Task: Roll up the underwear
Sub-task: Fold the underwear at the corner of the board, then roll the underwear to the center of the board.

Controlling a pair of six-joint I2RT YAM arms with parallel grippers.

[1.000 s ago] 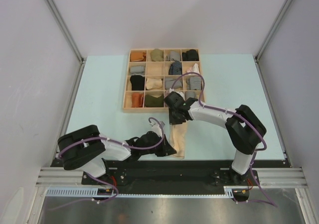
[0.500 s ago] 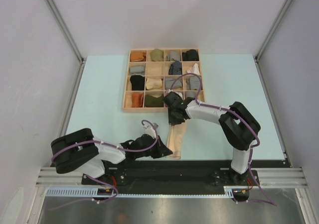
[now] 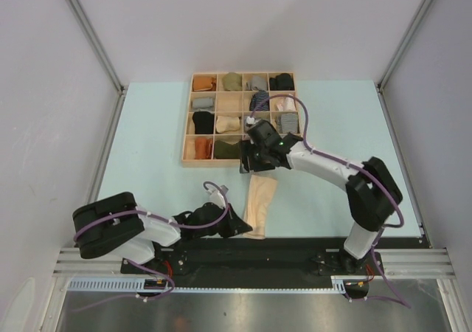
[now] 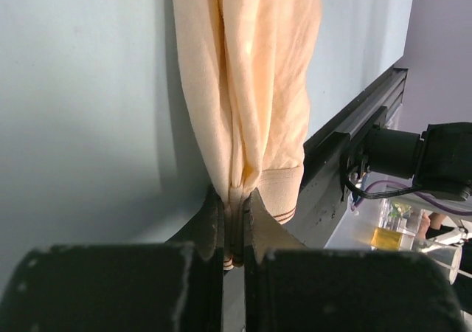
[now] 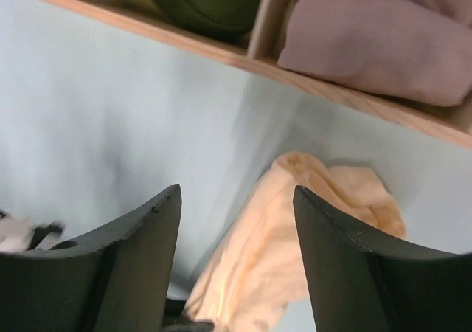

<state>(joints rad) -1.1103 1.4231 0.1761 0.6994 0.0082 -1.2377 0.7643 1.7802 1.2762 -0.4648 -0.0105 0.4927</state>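
The pale cream underwear (image 3: 261, 203) lies stretched lengthwise on the light blue table, just in front of the tray. My left gripper (image 3: 242, 230) is shut on its near end. In the left wrist view the striped waistband is pinched between the jaws (image 4: 234, 199), and the folded cloth (image 4: 254, 88) runs away from them. My right gripper (image 3: 251, 167) hangs open above the cloth's far end, close to the tray's front rim. Its wrist view shows the gripper (image 5: 236, 195) spread wide with nothing held, and the crumpled far end of the underwear (image 5: 324, 192) below.
A wooden compartment tray (image 3: 206, 162) at the back holds several rolled cloth bundles in orange, black, grey, olive and stripes. Its front wall (image 5: 221, 52) is right ahead of my right fingers. The black rail of the arm bases (image 3: 295, 245) borders the near edge.
My right gripper has opened, let go of the underwear's far end and lifted toward the tray. My left gripper, still shut on the waistband, has shifted slightly left and nearer.
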